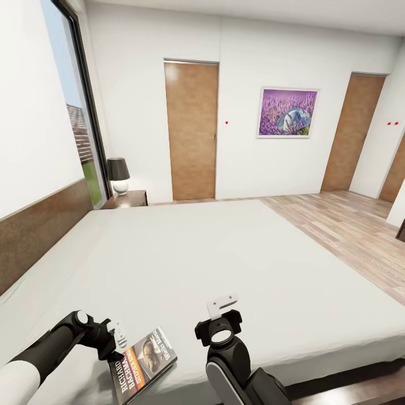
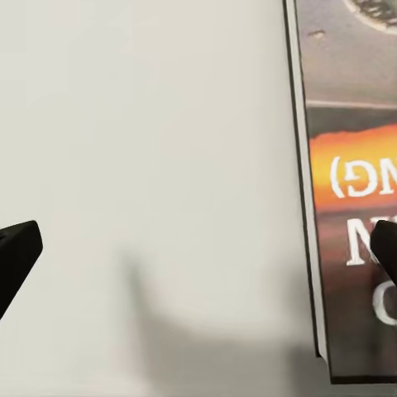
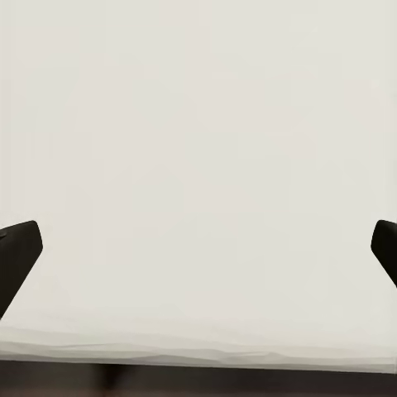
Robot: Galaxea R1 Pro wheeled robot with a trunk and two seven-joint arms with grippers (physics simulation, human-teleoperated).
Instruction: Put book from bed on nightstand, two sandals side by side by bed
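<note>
2 spread fingers (image 2: 16,252) straddle book (image 2: 351,165) edge.

1 bed (image 1: 185,264). 1 book (image 1: 143,363), near left. 1 nightstand (image 1: 132,198), far left, w/ 1 lamp (image 1: 118,175). 3 brown doors: (image 1: 191,130), (image 1: 353,132), (image 1: 395,174). 1 lavender pic (image 1: 287,112). 1 window (image 1: 79,124). 2 grippers: left (image 1: 115,337), right (image 1: 222,306).

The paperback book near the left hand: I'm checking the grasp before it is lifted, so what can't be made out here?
- Dark paperback book with orange band: in the head view the black left hand covers its left corner, so contact is unclear.
- Left wrist view: the book is cut by the picture's edge; one finger overlaps the cover.
- Dark-brown wooden nightstand: the pale mattress bed hides its drawers.
</note>
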